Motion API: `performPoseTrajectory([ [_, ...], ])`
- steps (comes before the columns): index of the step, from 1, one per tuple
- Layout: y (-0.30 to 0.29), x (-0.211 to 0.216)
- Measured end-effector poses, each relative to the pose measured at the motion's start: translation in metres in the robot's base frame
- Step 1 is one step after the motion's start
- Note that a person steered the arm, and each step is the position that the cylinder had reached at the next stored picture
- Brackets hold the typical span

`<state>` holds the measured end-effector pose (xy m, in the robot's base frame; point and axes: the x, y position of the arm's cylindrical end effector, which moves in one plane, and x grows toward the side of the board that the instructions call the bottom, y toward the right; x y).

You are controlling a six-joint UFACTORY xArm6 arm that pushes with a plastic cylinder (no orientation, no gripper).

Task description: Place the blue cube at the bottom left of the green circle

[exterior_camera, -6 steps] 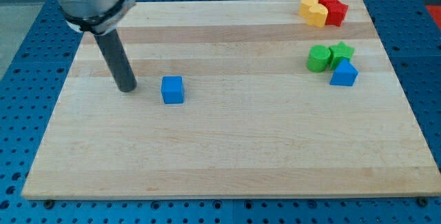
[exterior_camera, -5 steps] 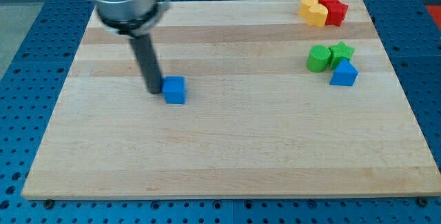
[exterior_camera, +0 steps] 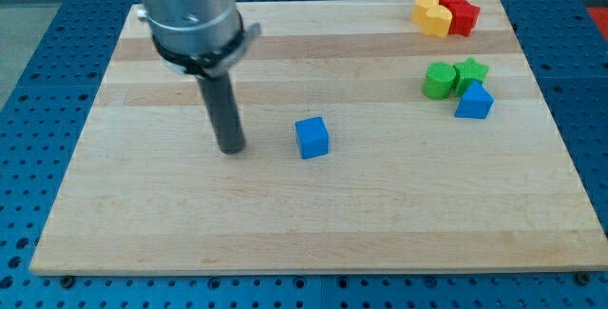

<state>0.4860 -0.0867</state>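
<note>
The blue cube (exterior_camera: pixel 312 138) lies near the middle of the wooden board, a little left of centre. My tip (exterior_camera: pixel 231 147) rests on the board to the view's left of the cube, apart from it by about a cube's width or more. The green circle (exterior_camera: pixel 438 81) sits at the view's right, far from the cube, touching a green star (exterior_camera: pixel 470 72).
A blue triangular block (exterior_camera: pixel 474 102) lies just below the green star, right of the circle's lower side. Two yellow blocks (exterior_camera: pixel 431 13) and red blocks (exterior_camera: pixel 460 10) cluster at the view's top right corner. The board's edge (exterior_camera: pixel 313 269) runs along the bottom.
My tip moved right and reached the blue cube, which has slid to the right and slightly down. The tip now stands apart from the cube. Other blocks have not moved.
</note>
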Motion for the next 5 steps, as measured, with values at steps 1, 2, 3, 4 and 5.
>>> performPoseTrajectory([
  [1,0.061,0.002],
  [2,0.112,-0.016],
  [3,0.138,-0.023],
  [4,0.118,-0.016],
  [5,0.092,-0.02],
])
